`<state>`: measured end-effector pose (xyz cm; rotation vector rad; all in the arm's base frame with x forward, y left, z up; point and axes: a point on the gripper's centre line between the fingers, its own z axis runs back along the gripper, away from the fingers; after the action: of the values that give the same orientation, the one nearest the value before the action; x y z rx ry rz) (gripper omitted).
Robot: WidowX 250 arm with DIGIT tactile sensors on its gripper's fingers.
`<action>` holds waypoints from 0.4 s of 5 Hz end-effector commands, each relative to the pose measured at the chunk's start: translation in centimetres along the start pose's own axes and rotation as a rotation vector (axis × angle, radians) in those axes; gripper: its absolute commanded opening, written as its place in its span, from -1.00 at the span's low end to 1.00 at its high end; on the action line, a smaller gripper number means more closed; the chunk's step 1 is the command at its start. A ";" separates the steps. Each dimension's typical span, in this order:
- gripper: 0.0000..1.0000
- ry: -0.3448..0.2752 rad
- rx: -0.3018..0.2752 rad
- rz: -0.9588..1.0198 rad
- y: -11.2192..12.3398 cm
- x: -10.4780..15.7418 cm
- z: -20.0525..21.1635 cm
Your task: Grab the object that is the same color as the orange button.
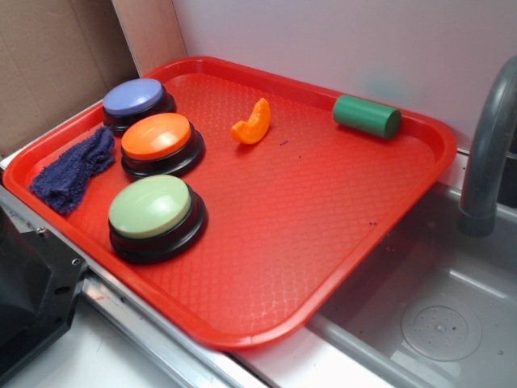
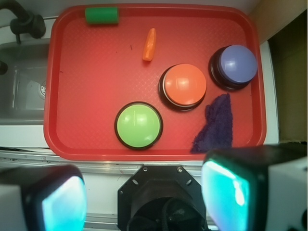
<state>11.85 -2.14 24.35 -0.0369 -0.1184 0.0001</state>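
Observation:
A small orange crescent object [image 1: 253, 123] [image 2: 149, 44] lies on the red tray [image 1: 339, 242] [image 2: 86, 96], toward its far side. The orange button [image 1: 160, 141] [image 2: 184, 85] stands to the crescent's left in the exterior view, in the middle of a row of three buttons. My gripper [image 2: 144, 202] shows only in the wrist view. It is high above the robot base, outside the tray's near edge. Its jaws stand wide open with nothing between them. The gripper is far from the crescent.
A purple button [image 1: 136, 100] [image 2: 235, 65], a light-green button [image 1: 153, 212] [image 2: 138, 125], a dark purple cloth [image 1: 74, 170] [image 2: 215, 124] and a green cylinder [image 1: 367, 115] [image 2: 102, 15] also lie on the tray. A sink [image 1: 436, 323] with a grey faucet [image 1: 485, 153] is beside the tray.

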 end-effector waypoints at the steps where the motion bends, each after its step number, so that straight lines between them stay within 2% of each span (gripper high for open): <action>1: 1.00 0.000 0.000 0.000 0.0 0.0 0.0; 2: 1.00 0.073 0.053 0.129 0.4 4.5 -4.3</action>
<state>16.49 -2.28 20.31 0.0098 -0.0208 0.1109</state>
